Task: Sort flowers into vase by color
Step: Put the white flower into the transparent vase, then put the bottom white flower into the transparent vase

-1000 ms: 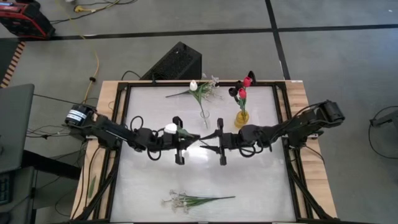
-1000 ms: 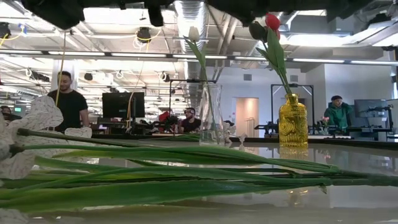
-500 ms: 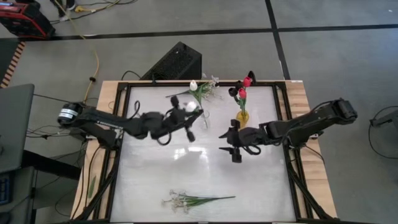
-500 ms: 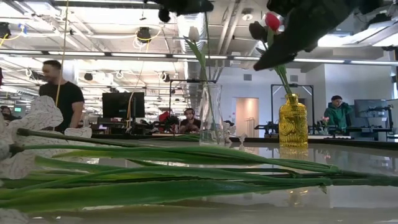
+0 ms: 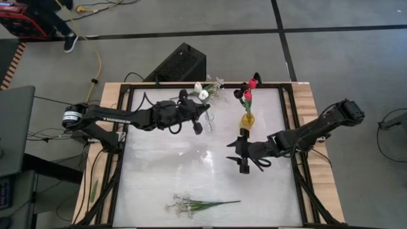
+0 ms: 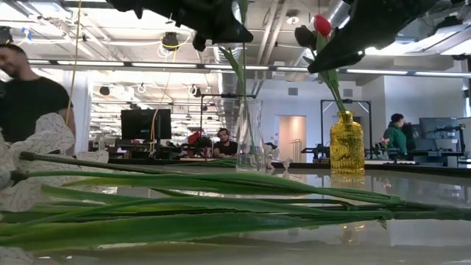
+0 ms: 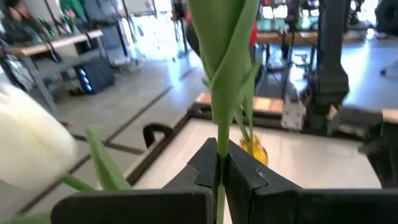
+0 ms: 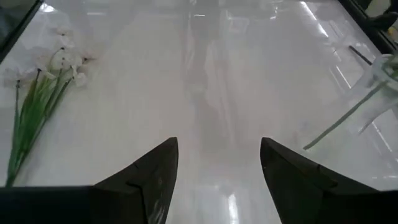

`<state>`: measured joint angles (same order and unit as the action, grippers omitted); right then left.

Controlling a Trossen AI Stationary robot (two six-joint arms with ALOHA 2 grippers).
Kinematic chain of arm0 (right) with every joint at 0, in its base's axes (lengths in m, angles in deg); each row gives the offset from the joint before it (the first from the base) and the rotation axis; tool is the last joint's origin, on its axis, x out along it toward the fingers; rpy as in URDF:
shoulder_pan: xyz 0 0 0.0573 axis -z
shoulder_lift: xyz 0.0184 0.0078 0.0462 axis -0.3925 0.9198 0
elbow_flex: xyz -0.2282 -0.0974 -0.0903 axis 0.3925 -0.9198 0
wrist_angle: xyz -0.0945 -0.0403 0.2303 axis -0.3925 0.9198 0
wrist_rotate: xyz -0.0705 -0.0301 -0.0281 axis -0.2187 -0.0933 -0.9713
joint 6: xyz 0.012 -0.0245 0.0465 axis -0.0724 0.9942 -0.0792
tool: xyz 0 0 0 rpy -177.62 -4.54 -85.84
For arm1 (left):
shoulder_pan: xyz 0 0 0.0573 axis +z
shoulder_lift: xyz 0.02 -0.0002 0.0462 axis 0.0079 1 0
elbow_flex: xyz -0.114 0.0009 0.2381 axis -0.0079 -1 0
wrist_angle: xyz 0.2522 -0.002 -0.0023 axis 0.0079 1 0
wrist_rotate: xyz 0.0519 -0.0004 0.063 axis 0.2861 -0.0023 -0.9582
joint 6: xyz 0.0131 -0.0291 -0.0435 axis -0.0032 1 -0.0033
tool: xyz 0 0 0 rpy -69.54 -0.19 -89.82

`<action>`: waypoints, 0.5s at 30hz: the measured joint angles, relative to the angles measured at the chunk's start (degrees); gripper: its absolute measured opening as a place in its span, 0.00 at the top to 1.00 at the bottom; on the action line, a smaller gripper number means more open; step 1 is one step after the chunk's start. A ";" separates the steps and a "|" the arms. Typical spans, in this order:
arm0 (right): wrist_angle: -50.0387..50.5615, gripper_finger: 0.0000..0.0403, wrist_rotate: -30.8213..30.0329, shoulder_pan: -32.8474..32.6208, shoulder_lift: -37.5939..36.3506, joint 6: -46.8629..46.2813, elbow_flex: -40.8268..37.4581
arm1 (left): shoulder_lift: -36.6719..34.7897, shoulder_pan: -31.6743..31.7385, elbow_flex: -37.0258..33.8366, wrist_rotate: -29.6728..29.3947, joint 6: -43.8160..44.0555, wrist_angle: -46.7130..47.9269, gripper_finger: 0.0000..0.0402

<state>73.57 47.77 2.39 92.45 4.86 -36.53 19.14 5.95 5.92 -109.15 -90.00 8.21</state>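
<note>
My left gripper [image 5: 196, 123] is shut on a white tulip [image 5: 203, 95] and hovers above the clear vase [image 5: 208, 118], which holds another white tulip [image 5: 198, 87]. The yellow vase [image 5: 247, 119] holds red tulips [image 5: 248, 95] and a dark bloom. My right gripper [image 5: 242, 157] is open above the table, near of the yellow vase, touching nothing. A sprig of small white blossoms [image 5: 191, 205] lies flat near the near edge. More white flowers [image 5: 216, 89] lie by the far edge. My left gripper pinches the white tulip's green stem [image 7: 219, 163] between its two fingers, just below the leaves [image 7: 227, 68]. The fingers lie across the stem. The tulip is lifted clear of the table, over the clear vase [image 6: 249, 136].
Both vases stand close together at the far side; in the low view the yellow vase [image 6: 346, 142] is beside the clear one. The sprig's stems [image 6: 184, 199] fill the foreground there. The table's frame rail [image 5: 289, 127] runs along the right. People move in the room behind.
The two grippers, close together at the table's centre a second ago, have parted. My left gripper has carried the white tulip toward the far edge, up to the clear vase. My right gripper has drawn back toward the right and slightly toward the near edge.
</note>
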 joint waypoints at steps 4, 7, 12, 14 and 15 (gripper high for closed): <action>-0.23 0.37 0.00 0.05 0.00 -2.53 0.00 | 0.07 0.33 -0.04 2.01 1.51 2.29 1.00; -1.05 0.37 0.00 -0.21 0.03 -4.09 0.00 | 0.07 0.31 -0.04 2.25 1.55 4.48 0.97; -6.74 0.37 0.07 -2.59 4.13 -4.64 0.00 | 2.08 0.31 -0.04 6.09 2.19 7.72 0.86; -10.48 0.37 0.13 -3.54 6.87 -4.22 0.01 | 3.89 0.31 -0.05 7.17 1.81 8.02 0.80; -11.58 0.37 0.21 -4.04 8.35 -4.23 0.00 | 4.67 0.28 -0.09 7.40 1.48 8.49 0.77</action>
<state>61.98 47.99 -1.65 100.80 0.63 -36.53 23.82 6.23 5.83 -101.75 -88.52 16.70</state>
